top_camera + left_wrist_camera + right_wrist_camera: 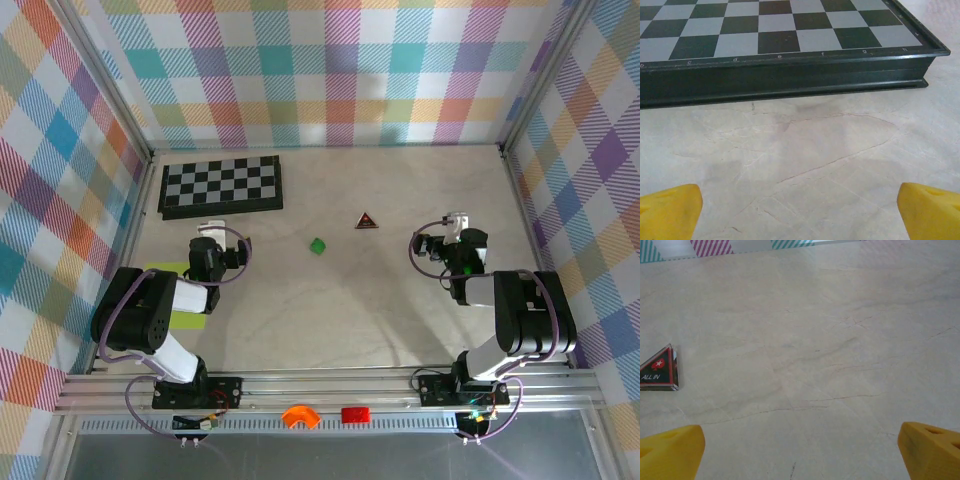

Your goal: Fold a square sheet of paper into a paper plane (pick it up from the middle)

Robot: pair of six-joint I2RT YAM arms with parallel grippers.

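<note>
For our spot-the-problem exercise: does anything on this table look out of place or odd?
Yes. The lime-green paper lies at the left of the table, mostly covered by the left arm, so its shape cannot be judged. A chessboard, green block and triangular token seem unrelated to folding.

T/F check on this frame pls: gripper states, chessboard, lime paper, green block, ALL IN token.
1. The left gripper and the right gripper are both open and empty. True.
2. The chessboard lies ahead of the right gripper. False: it lies ahead of the left gripper.
3. The lime paper lies partly under the left arm. True.
4. The green block sits on the chessboard. False: it sits on the bare table, apart from the board.
5. The ALL IN token is gripped by the right gripper. False: it lies on the table, off to that gripper's left.
</note>
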